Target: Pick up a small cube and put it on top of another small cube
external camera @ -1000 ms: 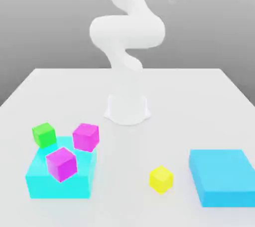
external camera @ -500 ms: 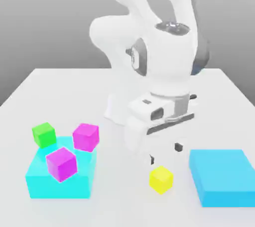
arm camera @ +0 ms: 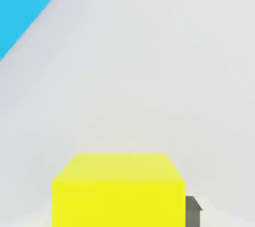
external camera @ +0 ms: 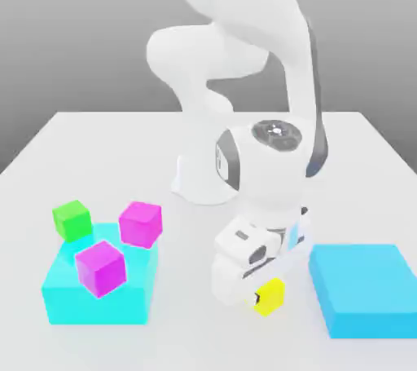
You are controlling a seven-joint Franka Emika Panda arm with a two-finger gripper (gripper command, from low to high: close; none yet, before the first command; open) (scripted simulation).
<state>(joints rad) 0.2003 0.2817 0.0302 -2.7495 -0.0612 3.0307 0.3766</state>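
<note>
Exterior view: the yellow cube [external camera: 269, 297] sits on the white bench [external camera: 187, 337], just left of the flat cyan block [external camera: 363, 289] at the exterior view's right, and the claw [external camera: 262, 296] is down over it, the hand hiding part of the cube. In the hand view the cube [arm camera: 118, 190] lies close below, with one dark fingertip [arm camera: 193, 210] right beside its side face; I cannot tell whether the claw is gripping it. At the exterior view's left, a magenta cube [external camera: 101, 267] rests on another cyan block [external camera: 98, 294], with a second magenta cube [external camera: 141, 223] and a green cube [external camera: 72, 219] at that block's far edge.

table [external camera: 73, 141] white | on it: yellow cube [external camera: 269, 297], two cyan blocks [external camera: 98, 288] [external camera: 364, 289], arm base [external camera: 208, 178]
</note>
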